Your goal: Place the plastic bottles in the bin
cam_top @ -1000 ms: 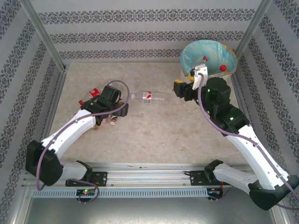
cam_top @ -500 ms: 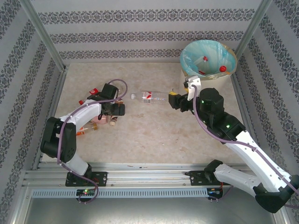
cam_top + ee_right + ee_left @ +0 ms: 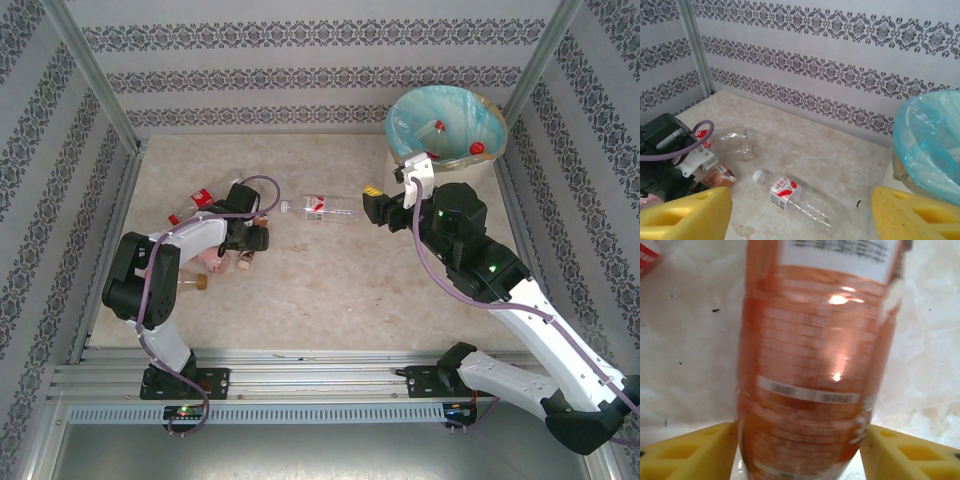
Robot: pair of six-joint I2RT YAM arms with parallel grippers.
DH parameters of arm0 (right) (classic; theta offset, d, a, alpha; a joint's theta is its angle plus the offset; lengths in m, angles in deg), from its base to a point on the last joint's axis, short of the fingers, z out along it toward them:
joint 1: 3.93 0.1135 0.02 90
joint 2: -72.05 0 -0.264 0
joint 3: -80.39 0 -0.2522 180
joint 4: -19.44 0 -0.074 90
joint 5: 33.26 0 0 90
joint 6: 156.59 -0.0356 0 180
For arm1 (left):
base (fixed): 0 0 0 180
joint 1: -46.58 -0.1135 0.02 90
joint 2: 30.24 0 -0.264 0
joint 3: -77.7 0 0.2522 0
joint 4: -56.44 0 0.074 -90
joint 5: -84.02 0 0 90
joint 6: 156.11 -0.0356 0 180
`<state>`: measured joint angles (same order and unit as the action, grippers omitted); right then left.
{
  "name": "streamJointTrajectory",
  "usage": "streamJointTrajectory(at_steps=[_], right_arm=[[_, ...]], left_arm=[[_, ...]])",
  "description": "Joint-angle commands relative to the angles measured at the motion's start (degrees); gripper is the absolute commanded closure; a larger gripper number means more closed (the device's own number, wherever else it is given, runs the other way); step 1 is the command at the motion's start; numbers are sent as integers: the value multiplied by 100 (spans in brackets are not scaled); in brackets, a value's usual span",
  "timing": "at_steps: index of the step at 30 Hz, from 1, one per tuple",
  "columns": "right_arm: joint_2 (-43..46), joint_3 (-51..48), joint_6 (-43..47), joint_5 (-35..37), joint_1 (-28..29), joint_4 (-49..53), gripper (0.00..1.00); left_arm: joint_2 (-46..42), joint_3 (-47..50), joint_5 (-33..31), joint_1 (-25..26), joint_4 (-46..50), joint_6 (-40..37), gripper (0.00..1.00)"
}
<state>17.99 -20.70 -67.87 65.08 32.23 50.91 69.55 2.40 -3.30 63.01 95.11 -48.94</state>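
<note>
The left jaws closed on the orange bottle [image 3: 810, 365]; the right jaws backed off the bin [image 3: 492, 118].

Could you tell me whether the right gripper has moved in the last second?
Yes. The right gripper has pulled back from the bin, toward the middle bottle.

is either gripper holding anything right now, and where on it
The left gripper has its fingers pressed on the body of the orange bottle, one on each side. The right gripper is open and holds nothing.
</note>
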Motion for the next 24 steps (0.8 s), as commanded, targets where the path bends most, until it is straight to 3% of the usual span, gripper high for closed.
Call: streamJointTrajectory(at_steps=[1, 4, 14, 24], right_arm=[[62, 98, 45, 120, 13, -145, 26], [102, 70, 66, 159, 14, -129, 26], [288, 74, -69, 182, 31, 7, 27], [438, -163, -289, 166, 31, 41, 27]], left_arm=[[-135, -69, 119, -14, -122, -6, 42], [-354, 2, 97, -16, -94, 8, 47], [-1674, 603, 73, -16, -47, -64, 49], [-2671, 887, 573, 17, -257, 67, 51]])
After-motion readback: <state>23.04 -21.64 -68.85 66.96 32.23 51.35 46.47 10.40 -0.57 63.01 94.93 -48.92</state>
